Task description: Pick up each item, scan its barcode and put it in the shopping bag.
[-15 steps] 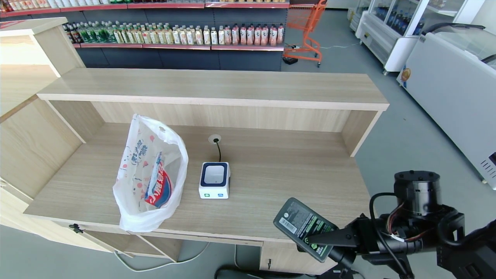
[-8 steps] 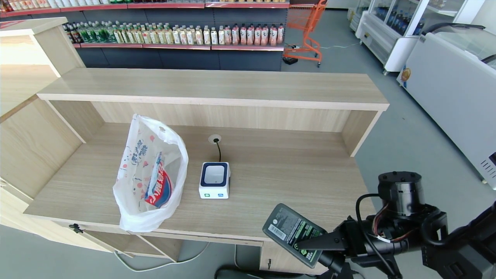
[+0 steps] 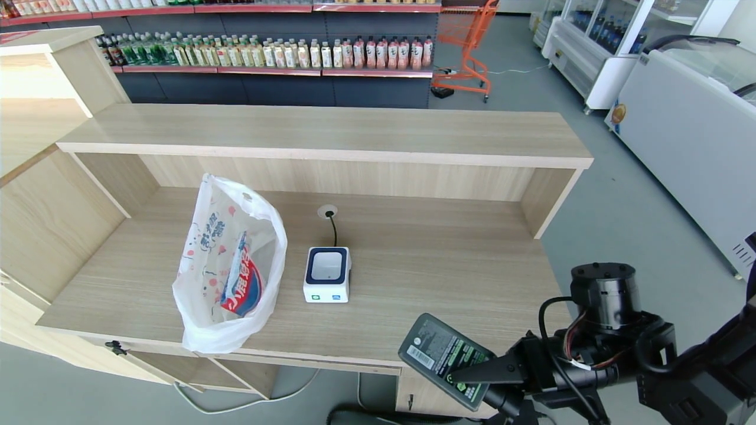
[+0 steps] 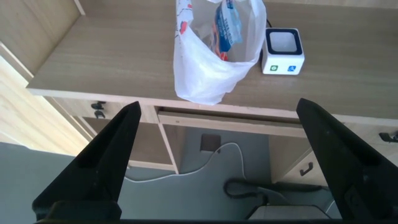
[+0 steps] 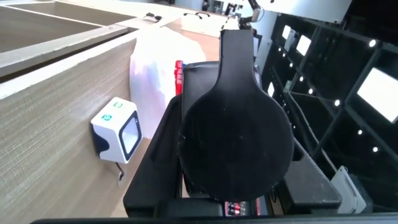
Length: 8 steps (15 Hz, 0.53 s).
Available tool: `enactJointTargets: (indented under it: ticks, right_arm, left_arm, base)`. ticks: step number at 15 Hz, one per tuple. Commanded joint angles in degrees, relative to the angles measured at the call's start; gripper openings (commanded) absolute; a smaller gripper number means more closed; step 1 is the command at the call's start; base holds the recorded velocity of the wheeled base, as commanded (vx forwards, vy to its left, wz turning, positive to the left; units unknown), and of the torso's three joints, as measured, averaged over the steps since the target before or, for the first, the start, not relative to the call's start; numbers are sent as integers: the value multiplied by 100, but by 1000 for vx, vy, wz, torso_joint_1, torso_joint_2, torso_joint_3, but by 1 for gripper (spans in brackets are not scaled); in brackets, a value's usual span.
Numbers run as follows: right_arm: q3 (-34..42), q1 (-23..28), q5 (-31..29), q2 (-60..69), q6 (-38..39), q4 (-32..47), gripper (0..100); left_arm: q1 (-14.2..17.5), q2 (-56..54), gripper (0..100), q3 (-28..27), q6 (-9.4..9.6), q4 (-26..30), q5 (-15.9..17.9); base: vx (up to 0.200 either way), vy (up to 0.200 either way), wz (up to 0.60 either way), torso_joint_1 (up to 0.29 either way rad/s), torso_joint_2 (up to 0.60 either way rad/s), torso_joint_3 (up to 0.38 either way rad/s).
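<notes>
A white printed shopping bag [image 3: 207, 248] stands open on the left of the wooden counter [image 3: 449, 265], with a red, white and blue packet [image 3: 241, 284] inside it. Just right of the bag sits the small white barcode scanner [image 3: 326, 274], window facing up. My right gripper [image 3: 466, 378] is shut on a dark green packet [image 3: 440, 351], held over the counter's front edge, right of the scanner, its barcode side up. The packet [image 5: 236, 130], scanner [image 5: 117, 137] and bag [image 5: 152, 68] all show in the right wrist view. My left gripper [image 4: 217, 106] hangs open and holds nothing, in front of the counter below the bag [image 4: 205, 68] and scanner [image 4: 283, 51].
A raised wooden shelf [image 3: 325, 130] runs along the back of the counter, with side panels at both ends. The scanner's cable goes into a hole [image 3: 326, 211] behind it. Drink shelves [image 3: 266, 53], an orange cart [image 3: 469, 41] and freezers [image 3: 691, 130] stand beyond.
My right gripper has carried the dark green packet a little to the left and nearer the counter's front edge. Bag and scanner are unmoved.
</notes>
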<state>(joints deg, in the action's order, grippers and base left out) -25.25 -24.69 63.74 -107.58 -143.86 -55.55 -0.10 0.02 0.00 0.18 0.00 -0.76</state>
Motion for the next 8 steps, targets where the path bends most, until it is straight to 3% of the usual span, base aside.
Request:
enactJointTargets:
  ticks: [1,6,8]
  right_arm:
    - [-24,-1,6,-61,16,1,0]
    - [-33,8,-20,-35,34,115,0]
    - [-42,-19,-38,519,737,255,0]
  left_arm:
    - [1,-2,100,0,-1,0,-4]
    - [1,-2,100,0,-1,0,-4]
    - [1,-2,100,0,-1,0,-4]
  base:
    - [0,0,0,0,0,0]
    - [0,0,0,0,0,0]
    - [0,0,0,0,0,0]
